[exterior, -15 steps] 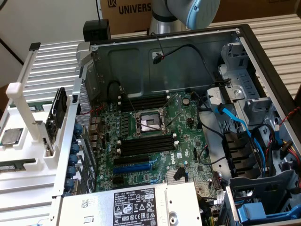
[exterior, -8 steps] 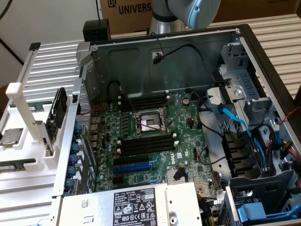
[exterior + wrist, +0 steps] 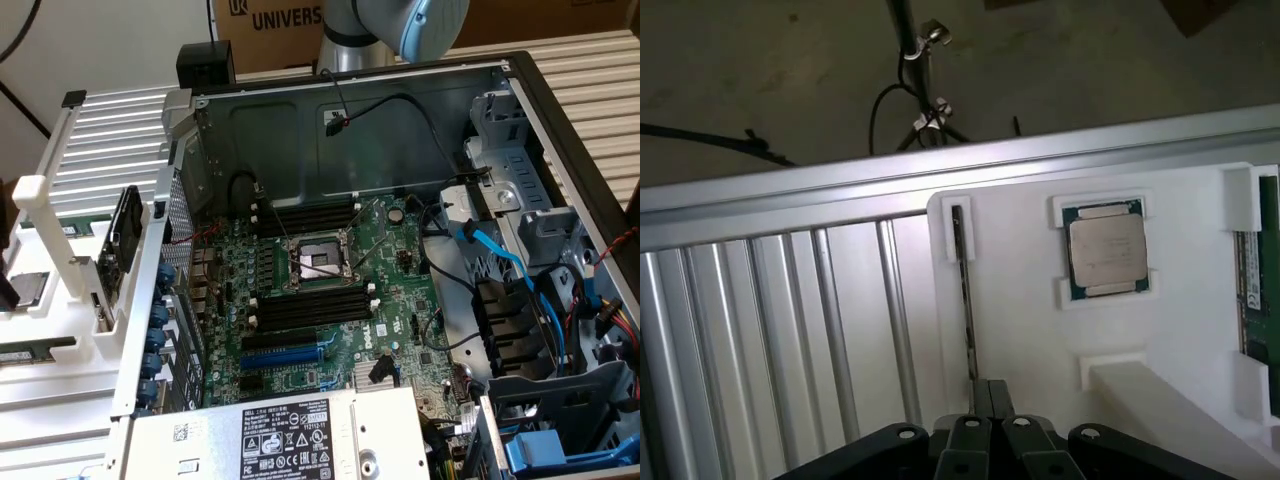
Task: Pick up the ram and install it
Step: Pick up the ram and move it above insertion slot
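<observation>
Closed pincer [image 3: 990,392] over white tray [image 3: 1180,330], ram [image 3: 1262,270] half cut off

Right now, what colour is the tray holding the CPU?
White. The tray shows best in the wrist view.

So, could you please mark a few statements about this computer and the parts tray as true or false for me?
1. The computer case lies open, with its motherboard in view. True.
2. The gripper is wide open. False: it is shut.
3. A processor chip sits in a recess of the white tray. True.
4. The long expansion slot on the motherboard is red. False: it is blue.
5. A green memory stick lies in the white tray. True.
</observation>
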Controlling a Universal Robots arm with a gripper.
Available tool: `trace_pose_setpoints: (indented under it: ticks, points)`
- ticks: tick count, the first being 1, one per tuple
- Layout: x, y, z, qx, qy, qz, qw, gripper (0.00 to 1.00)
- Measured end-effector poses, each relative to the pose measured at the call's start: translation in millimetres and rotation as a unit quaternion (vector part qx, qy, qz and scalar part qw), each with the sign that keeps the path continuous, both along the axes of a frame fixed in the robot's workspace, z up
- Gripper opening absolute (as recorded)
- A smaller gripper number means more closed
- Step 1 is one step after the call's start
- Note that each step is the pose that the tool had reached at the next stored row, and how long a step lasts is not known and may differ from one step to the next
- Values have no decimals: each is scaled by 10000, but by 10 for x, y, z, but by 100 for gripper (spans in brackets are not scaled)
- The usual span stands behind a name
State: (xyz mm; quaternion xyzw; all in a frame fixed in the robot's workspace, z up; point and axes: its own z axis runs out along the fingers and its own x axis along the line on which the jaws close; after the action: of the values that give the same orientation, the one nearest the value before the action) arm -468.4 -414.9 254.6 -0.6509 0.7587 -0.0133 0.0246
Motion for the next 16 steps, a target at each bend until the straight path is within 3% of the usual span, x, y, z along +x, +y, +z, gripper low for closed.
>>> trace_pose_setpoints:
  ticks: [5,6,8,9,13,16]
  points:
    - [1,-3,-91,0,3,1,10000,11]
    - [1,-3,-108,0,3,1,10000,16]
    - [1,-3,-145,0,3,1,10000,16]
    - [1,-3,-164,0,3,1,10000,24]
    - [2,-6,-235,0,5,1,10000,24]
    - [5,-24,-267,0,25,1,10000,24]
